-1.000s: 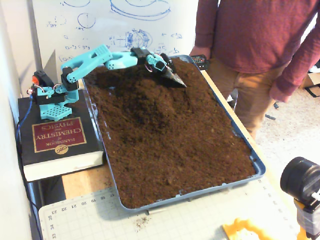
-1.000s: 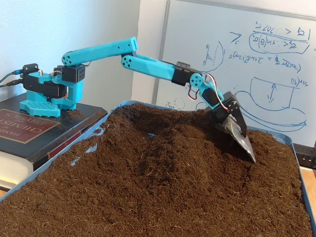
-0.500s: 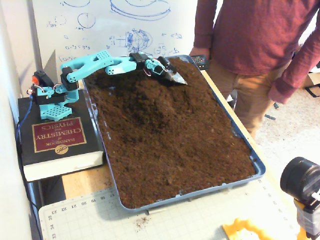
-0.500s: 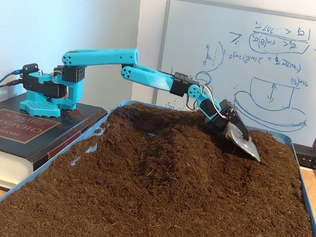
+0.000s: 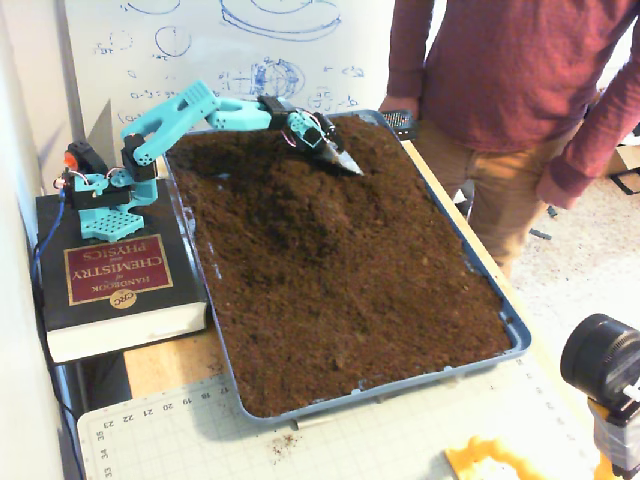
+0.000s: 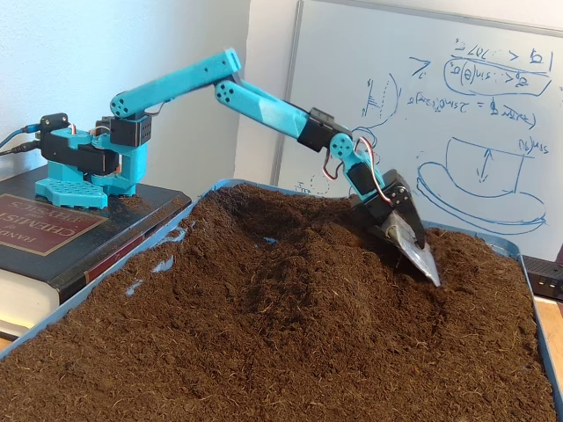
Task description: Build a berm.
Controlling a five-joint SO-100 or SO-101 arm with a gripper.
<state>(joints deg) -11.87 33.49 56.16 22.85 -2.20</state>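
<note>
Brown soil is seen mounded into the berm (image 5: pixel 300 215) in the tray's (image 5: pixel 515 335) far half in a fixed view; the pincer (image 5: pixel 345 163) is set at its far end. From the other fixed view, the pincer (image 6: pixel 422 255) is sunk beside the berm (image 6: pixel 290 272); whether its jaws are apart cannot be told

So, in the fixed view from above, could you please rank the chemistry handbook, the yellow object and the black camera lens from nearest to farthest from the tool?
From the tool:
1. Chemistry handbook, at left under the arm's base.
2. Black camera lens, lower right.
3. Yellow object, at the bottom edge.
</note>
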